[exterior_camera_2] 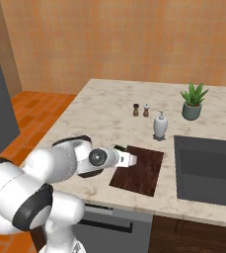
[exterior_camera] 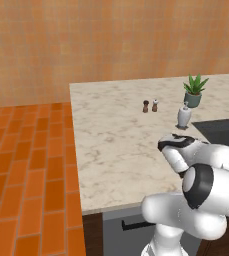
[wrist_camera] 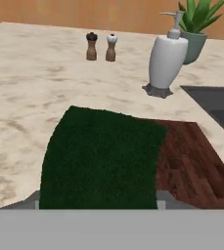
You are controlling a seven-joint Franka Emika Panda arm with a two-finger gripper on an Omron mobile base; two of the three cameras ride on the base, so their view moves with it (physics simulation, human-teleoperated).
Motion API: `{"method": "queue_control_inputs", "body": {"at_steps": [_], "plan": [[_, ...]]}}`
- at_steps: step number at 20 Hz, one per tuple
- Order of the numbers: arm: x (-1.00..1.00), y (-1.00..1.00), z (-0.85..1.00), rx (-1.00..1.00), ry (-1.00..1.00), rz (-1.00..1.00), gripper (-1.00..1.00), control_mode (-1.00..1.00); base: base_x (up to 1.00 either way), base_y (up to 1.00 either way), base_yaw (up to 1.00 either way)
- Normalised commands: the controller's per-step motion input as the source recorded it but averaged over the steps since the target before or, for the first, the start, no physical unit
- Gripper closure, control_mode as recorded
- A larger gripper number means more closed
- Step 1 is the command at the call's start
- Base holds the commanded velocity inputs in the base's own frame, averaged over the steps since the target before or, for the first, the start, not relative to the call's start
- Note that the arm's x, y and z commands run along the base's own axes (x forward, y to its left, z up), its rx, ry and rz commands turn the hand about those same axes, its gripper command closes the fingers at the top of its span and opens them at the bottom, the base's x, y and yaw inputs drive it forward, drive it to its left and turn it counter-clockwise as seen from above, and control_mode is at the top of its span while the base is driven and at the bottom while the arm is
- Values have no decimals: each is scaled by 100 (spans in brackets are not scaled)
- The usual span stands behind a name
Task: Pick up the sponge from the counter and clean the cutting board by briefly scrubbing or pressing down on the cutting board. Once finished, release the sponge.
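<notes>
The sponge, its dark green top toward the hand camera, sits between the jaws of my gripper, which is shut on it. The fingertips show on either side of the sponge in the hand view. It hangs over the left end of the dark brown cutting board, whose wood grain runs out to the right of the sponge in the hand view. Whether the sponge touches the board I cannot tell. The board lies on the beige marble counter, near its front edge and just left of the sink. In the left base view my own arm hides the board.
A white soap dispenser stands just behind the board. Two small pepper and salt mills stand farther back, and a potted plant at the back right. The dark sink basin lies right of the board. The orange tiled floor drops off to the left.
</notes>
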Motion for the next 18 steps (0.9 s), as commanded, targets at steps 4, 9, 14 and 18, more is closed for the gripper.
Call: {"method": "queue_control_inputs", "body": {"at_steps": [4,9,14,18], "plan": [[35,33,24,10,40,18,100,-100,0,0,0],[23,44,1,7,33,22,100,-100,0,0,0],[1,38,-12,0,17,18,100,-100,0,0,0],[3,28,-45,0,6,13,100,-100,0,0,0]]}}
